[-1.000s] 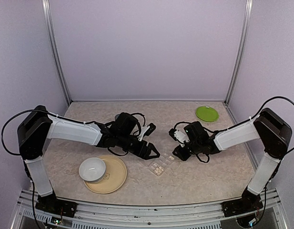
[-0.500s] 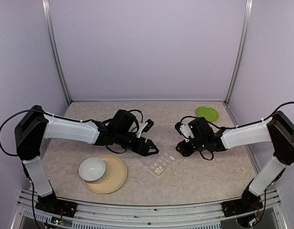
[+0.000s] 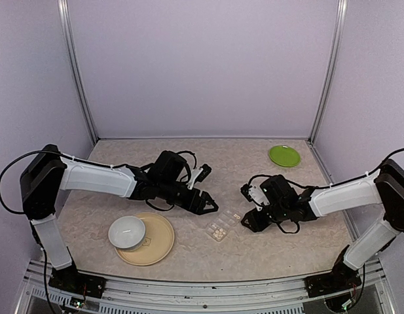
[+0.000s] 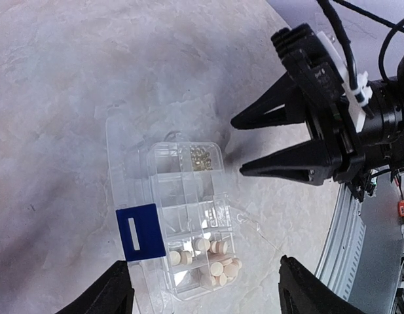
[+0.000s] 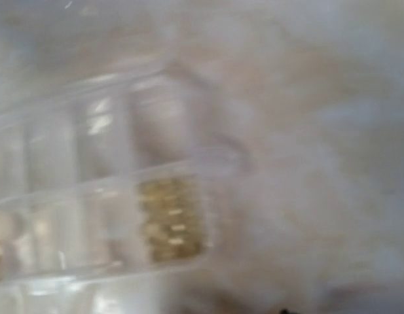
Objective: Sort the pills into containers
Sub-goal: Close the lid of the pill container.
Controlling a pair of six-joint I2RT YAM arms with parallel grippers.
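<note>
The clear pill box (image 3: 222, 225) lies flat on the table (image 3: 280, 245), between the two arms and in front of them. Its long axis runs on a slant, from the near end on the left arm's side to the far end on the right arm's side. The whitish pills (image 4: 215, 258) are bunched in the compartments at the near end. At the other end, one corner compartment holds a small heap of yellowish grains (image 4: 200, 157).

The right gripper (image 4: 237, 148) is low, just beside that far end. Its tips point at the box across its width, and its jaws stand partly apart with nothing between them. The left gripper (image 3: 207, 205) hangs on the far left side of the box, jaws spread wide and empty, looking down along its length.

The right arm is the nearer one, but it faces the wrong end: the pale cluster lies a full box-length away from its tips. Its own camera is badly blurred, so I can't be sure whether the tips touch the plastic.
</note>
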